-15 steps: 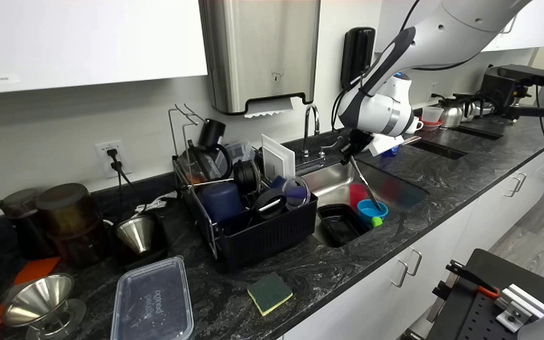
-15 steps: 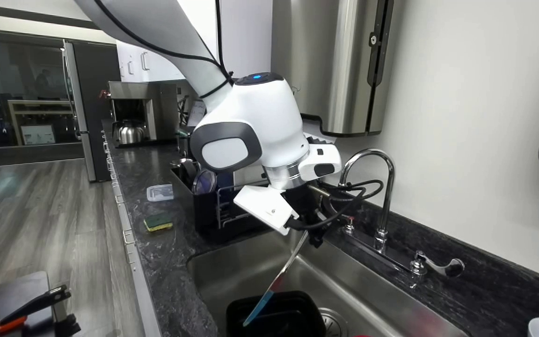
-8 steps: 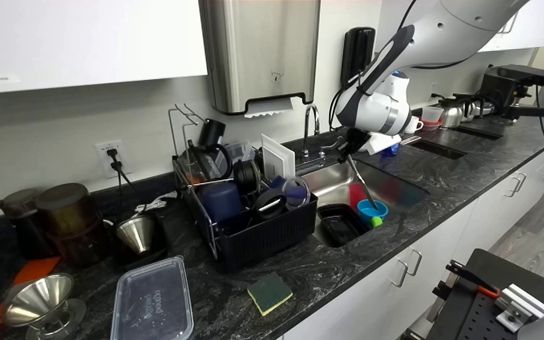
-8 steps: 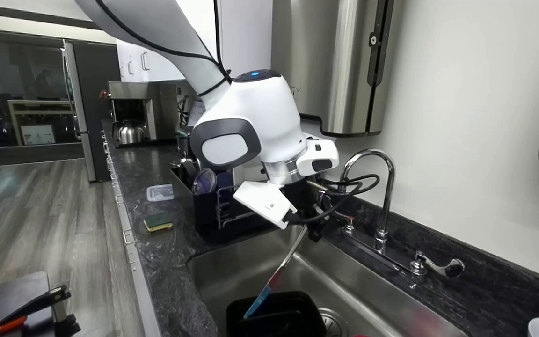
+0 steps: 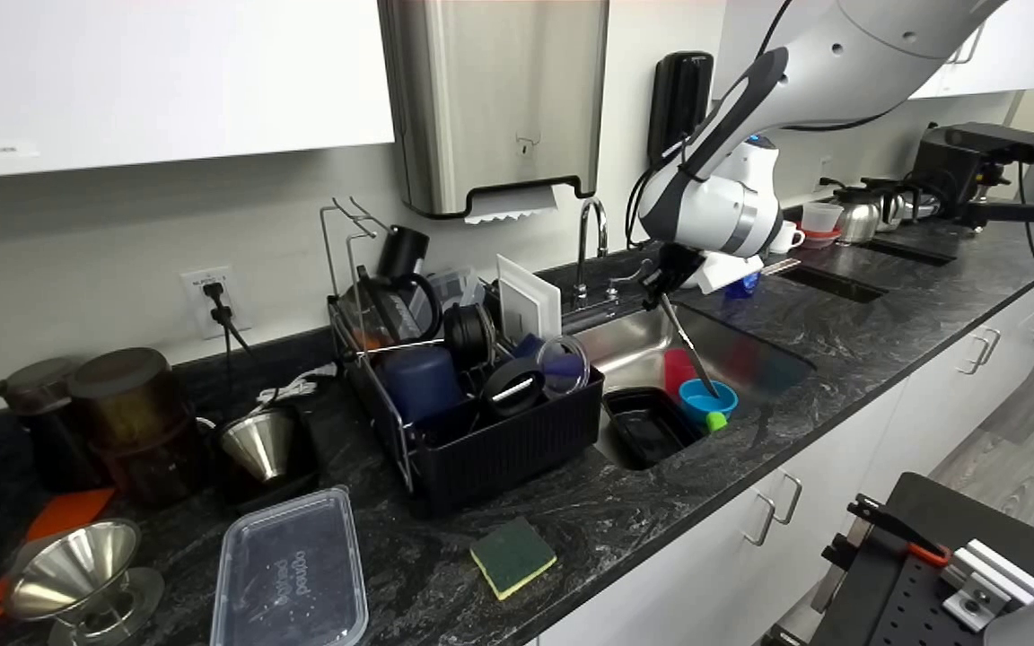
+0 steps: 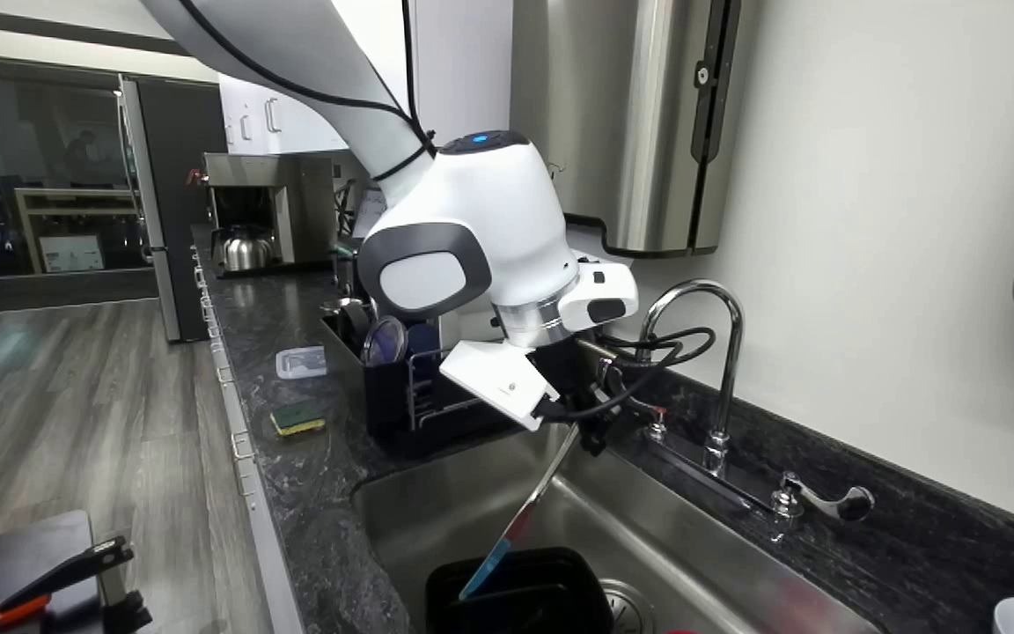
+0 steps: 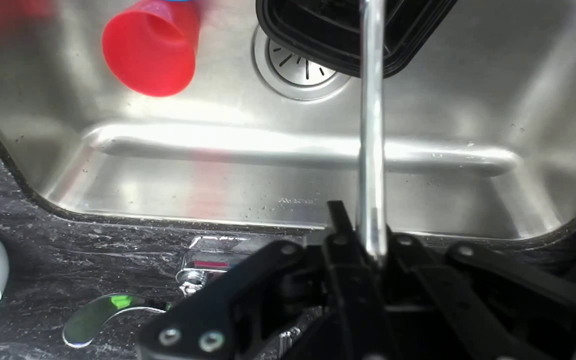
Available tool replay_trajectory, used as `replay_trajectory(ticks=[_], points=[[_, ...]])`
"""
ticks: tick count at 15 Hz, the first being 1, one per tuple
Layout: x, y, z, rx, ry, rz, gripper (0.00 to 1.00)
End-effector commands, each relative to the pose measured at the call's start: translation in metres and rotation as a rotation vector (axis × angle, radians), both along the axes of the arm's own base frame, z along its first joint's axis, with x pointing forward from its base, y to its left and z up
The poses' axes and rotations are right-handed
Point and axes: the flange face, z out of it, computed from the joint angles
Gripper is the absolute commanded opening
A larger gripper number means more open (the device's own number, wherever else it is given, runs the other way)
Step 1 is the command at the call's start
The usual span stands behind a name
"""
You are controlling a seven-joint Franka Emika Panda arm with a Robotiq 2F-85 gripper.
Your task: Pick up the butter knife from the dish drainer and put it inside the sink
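Observation:
The butter knife is long and silvery. It shows in both exterior views (image 5: pixel 684 336) (image 6: pixel 546 482) and in the wrist view (image 7: pixel 372 125). My gripper (image 7: pixel 360 232) is shut on one end of it; it also shows in the exterior views (image 5: pixel 658 292) (image 6: pixel 593 430). The knife slants down into the metal sink (image 6: pixel 648 519), with its far end low. In an exterior view that end overlaps a light blue cup (image 5: pixel 707 404); I cannot tell whether they touch. The black dish drainer (image 5: pixel 508 458) stands beside the sink, full of dishes.
A black container (image 7: pixel 333 50) lies in the sink near the drain (image 7: pixel 298 70), with a red cup (image 7: pixel 153 55) beside it. The faucet (image 6: pixel 727 379) and its lever (image 6: pixel 833 502) stand at the wall edge. A sponge (image 5: pixel 513 558) lies before the drainer.
My gripper rose slightly and shifted a little toward the drainer with the knife between one second and half a second ago. Since then nothing has visibly moved.

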Motion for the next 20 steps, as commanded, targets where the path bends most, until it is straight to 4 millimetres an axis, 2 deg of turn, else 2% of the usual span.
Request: replay_trajectory(ticks=[1,9,10,20], points=[[0.0,0.0,0.0,0.0,0.0,0.0,0.1],[0.0,0.0,0.0,0.0,0.0,0.0,0.1],[0.0,0.0,0.0,0.0,0.0,0.0,0.02],[0.026,-0.007,-0.01,0.01,-0.098,-0.133,0.02]])
